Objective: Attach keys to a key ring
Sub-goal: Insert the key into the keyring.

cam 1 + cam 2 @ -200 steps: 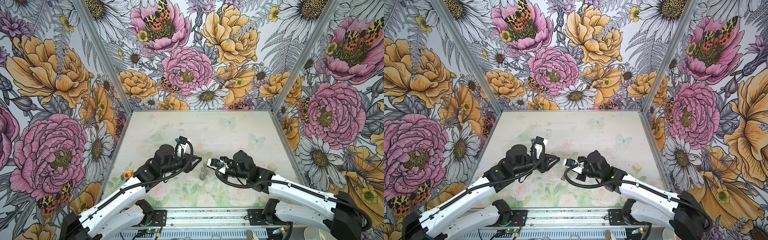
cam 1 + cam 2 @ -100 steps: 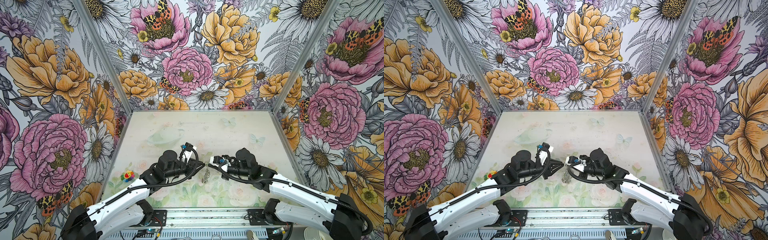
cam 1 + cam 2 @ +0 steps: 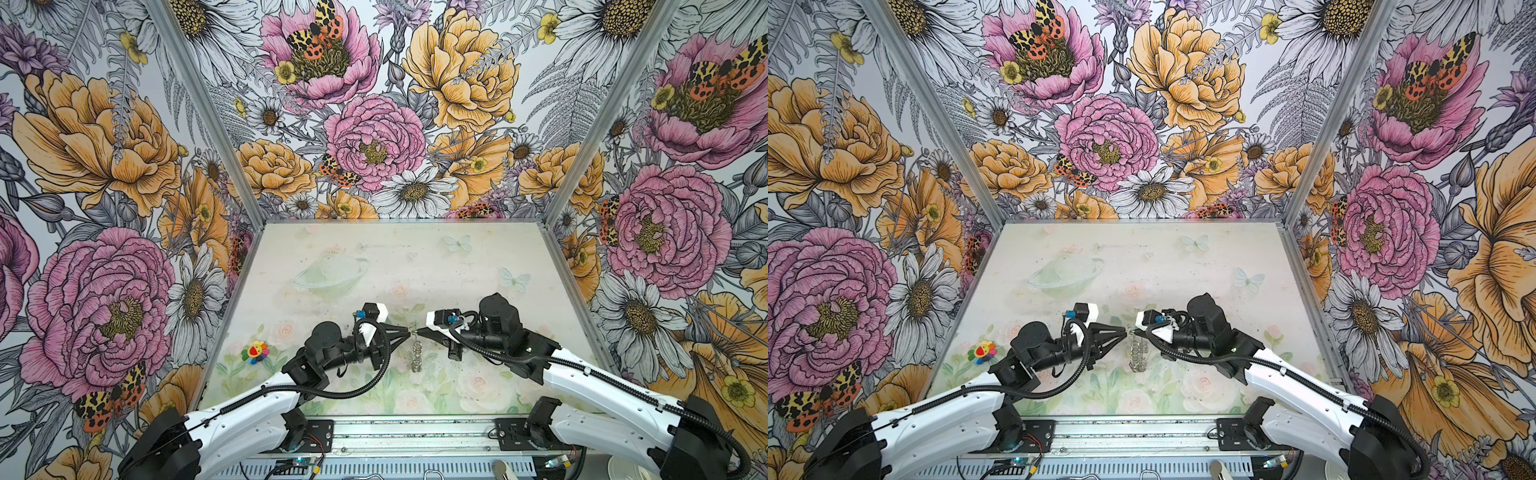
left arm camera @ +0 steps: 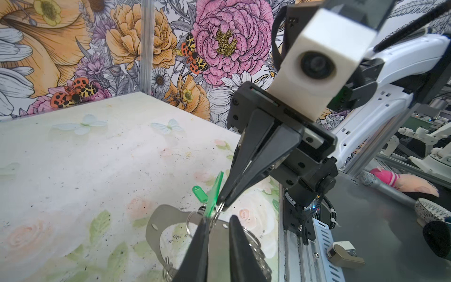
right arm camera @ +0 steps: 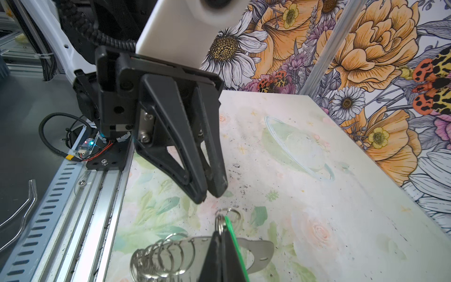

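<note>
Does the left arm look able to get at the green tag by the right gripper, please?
Probably yes: the left gripper sits just short of the green tag, nothing between, though the right gripper, shut on the key ring, crowds it.

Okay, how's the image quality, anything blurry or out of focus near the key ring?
In both top views the light is even and detail sharp, though the key ring is tiny; in the left wrist view the right arm's camera block is out of focus and the green tag glows smeared; in the right wrist view the wire rings are crisp.
</note>
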Action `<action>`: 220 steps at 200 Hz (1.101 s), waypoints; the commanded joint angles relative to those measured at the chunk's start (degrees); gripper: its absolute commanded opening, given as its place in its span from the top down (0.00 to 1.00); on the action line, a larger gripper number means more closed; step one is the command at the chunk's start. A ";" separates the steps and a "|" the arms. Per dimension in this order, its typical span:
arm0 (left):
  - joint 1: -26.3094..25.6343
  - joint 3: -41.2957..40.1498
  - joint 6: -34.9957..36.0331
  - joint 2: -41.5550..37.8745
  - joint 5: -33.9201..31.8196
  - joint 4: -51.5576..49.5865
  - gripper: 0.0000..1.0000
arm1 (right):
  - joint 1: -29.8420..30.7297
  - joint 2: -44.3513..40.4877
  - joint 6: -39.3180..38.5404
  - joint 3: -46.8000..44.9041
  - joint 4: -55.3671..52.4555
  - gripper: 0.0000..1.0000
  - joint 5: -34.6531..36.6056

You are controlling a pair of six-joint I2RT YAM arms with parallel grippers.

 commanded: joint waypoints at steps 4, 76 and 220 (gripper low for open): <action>-0.09 -0.39 4.52 -0.36 4.71 2.62 0.86 | -0.58 -0.93 0.90 0.33 3.31 1.00 -3.00; 1.08 -0.99 8.91 1.52 9.30 3.03 0.91 | -0.64 -0.91 1.17 0.21 4.16 1.00 -6.08; 1.85 -2.89 10.53 -0.51 6.57 2.89 0.81 | -0.64 -0.59 -0.23 0.33 2.07 1.00 -7.90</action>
